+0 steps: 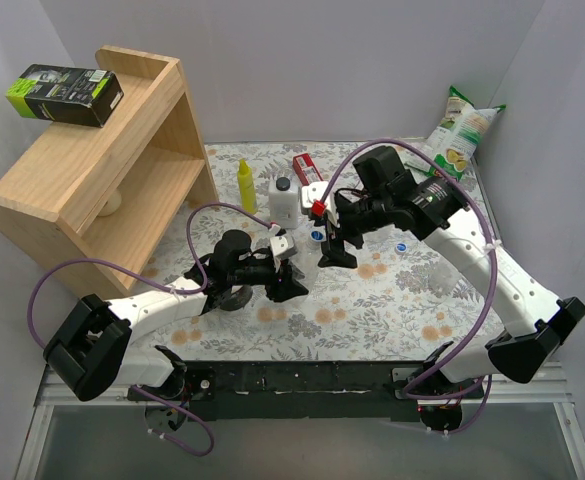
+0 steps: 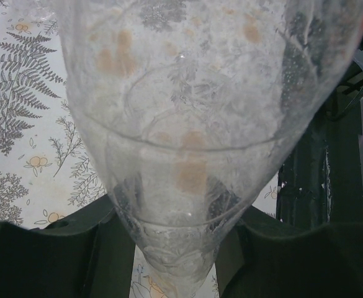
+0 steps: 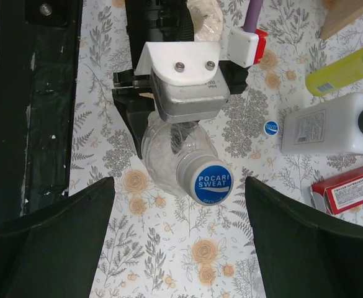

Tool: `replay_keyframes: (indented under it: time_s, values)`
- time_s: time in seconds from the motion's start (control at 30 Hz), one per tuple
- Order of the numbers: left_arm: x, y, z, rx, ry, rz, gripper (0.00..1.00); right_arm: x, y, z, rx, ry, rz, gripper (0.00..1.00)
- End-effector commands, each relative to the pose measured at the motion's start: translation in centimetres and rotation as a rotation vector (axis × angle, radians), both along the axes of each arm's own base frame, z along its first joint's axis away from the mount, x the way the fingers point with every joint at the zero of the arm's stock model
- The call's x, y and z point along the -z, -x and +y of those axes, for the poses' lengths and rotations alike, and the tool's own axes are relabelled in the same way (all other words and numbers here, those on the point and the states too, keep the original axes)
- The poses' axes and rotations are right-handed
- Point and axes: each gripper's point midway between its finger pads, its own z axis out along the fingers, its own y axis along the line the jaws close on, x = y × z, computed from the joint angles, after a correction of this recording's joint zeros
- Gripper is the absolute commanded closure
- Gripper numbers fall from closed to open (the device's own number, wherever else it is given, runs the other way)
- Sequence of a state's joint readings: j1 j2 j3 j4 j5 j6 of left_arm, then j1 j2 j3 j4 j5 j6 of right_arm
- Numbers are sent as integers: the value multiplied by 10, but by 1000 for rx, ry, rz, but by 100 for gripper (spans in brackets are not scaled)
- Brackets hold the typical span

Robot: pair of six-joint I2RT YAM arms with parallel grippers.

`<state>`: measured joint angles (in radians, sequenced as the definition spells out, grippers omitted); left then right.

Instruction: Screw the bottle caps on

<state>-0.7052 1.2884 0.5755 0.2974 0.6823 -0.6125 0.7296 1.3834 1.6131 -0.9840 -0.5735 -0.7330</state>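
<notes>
My left gripper is shut on a clear bottle, which fills the left wrist view between the two dark fingers. In the right wrist view the bottle points its neck at the camera with a blue cap marked POCARI SWEAT sitting on it. My right gripper is open wide, with its fingers either side of the cap and apart from it. It hovers just right of the bottle in the top view. A loose blue cap lies on the cloth, and another lies farther right.
A white black-capped bottle, a slim yellow bottle and a red box stand behind the grippers. A wooden shelf with a black box is at the back left. A snack bag leans at the back right.
</notes>
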Motion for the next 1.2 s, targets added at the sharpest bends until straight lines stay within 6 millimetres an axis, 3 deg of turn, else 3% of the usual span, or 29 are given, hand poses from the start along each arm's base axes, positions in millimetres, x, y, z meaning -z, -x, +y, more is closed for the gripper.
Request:
replay_keyframes:
  time_s: [0.0,0.23,0.5,0.7,0.77,0.87,1.0,1.17]
  values:
    - [-19,-6,-6,-4,40,-40,100,-10,13,8,-51,-50,14,9]
    - [-21,-11,-7,-64,65,12,100,-8,21,-2,-62,-26,2,9]
    - [-20,-12,-4,-80,74,7,100,9,28,-14,-35,20,24,9]
    - [-20,-15,-4,-93,72,2,100,7,32,-24,-27,50,23,11]
    - [-19,-9,-5,-49,70,-8,100,2,24,-24,11,38,-15,11]
    - [-14,-2,-5,14,44,-39,100,-12,8,-19,62,3,-80,8]
    - [-11,2,-7,65,19,-58,100,-13,-3,-6,57,-15,-77,8]
    - [-15,0,-8,51,23,-47,100,-9,4,7,-6,-47,-24,8]
